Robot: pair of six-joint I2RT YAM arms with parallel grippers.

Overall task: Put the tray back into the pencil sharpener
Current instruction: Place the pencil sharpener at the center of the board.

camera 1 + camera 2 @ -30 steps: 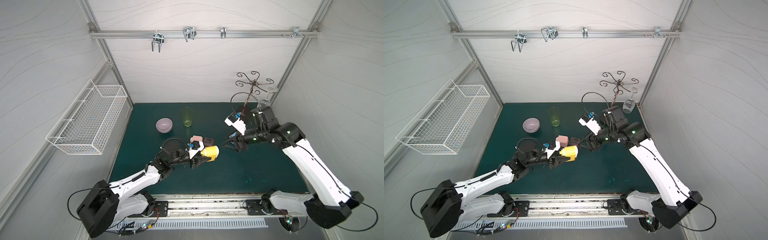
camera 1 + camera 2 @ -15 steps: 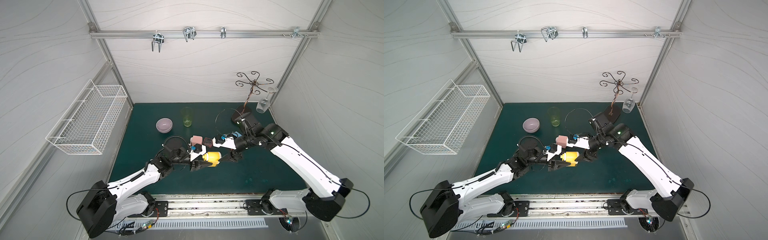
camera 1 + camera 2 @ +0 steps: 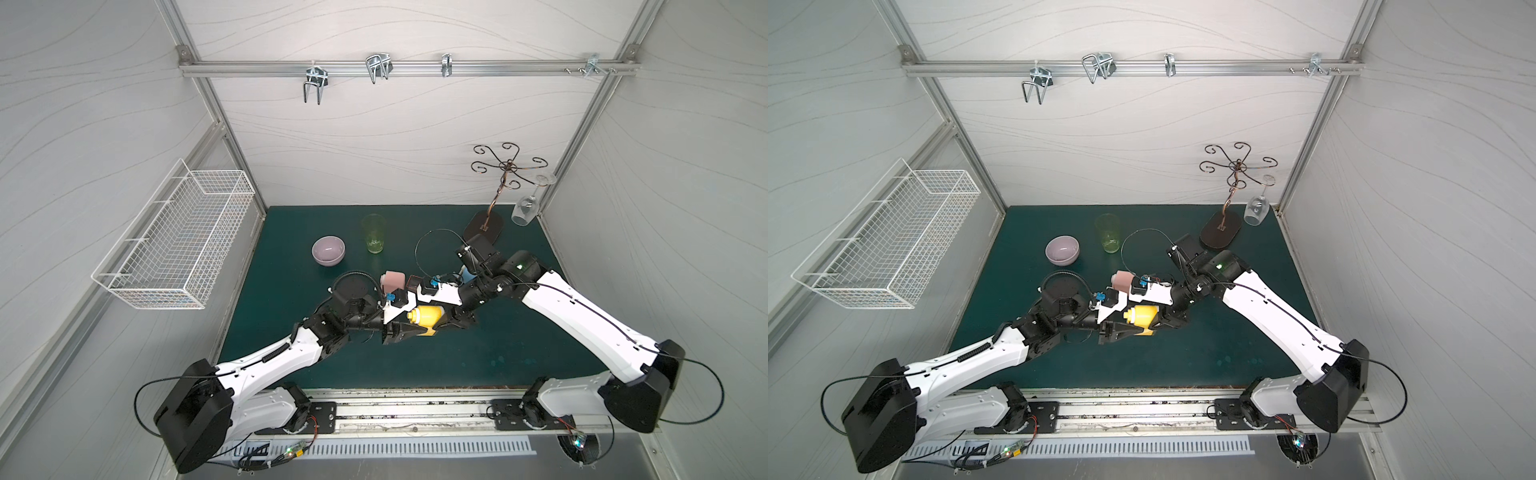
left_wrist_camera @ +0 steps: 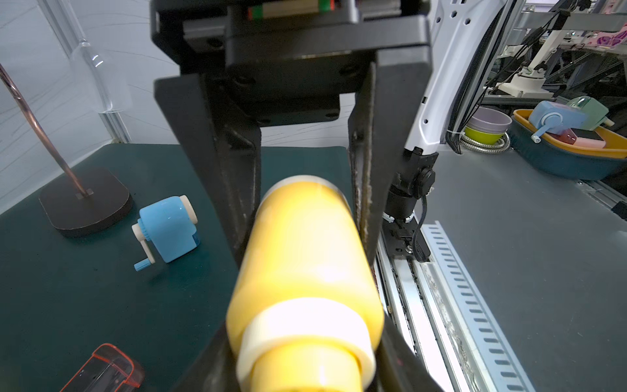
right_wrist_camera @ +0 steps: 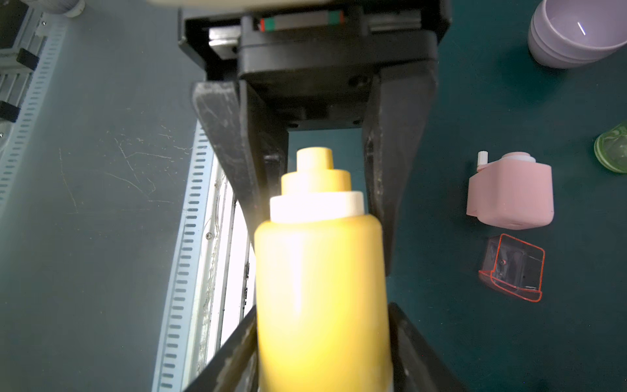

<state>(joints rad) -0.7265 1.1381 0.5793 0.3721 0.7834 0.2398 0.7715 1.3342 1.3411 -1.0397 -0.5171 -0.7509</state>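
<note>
Matting in dark green covers the worktop (image 3: 519,345), scuffed with a few pale spots near its front right. White panels with a wavy grain (image 3: 374,137) wall it in on three sides, framed in aluminium. A rail (image 3: 498,70) across the back wall carries metal hooks, and a white wire basket (image 3: 178,245) hangs on the left wall. In the back right corner stands a scrolled glass rack (image 3: 484,226) with a wine glass (image 3: 524,210) hung bowl-down. A lilac bowl (image 3: 328,250) and a green tumbler (image 3: 374,233) stand apart near the back.

The tray (image 5: 512,268), clear with red edges, lies on the mat just beside the pink pencil sharpener (image 5: 510,193), outside it. A blue pencil sharpener (image 4: 168,225) stands near the rack's base.

Over the middle of the mat the left claw (image 4: 305,332) pinches the yellow pencil sharpener (image 3: 426,314) at its white-ringed end. The right claw (image 5: 322,312) meets it from the opposite side, fingers pressed against both flanks of the body.
</note>
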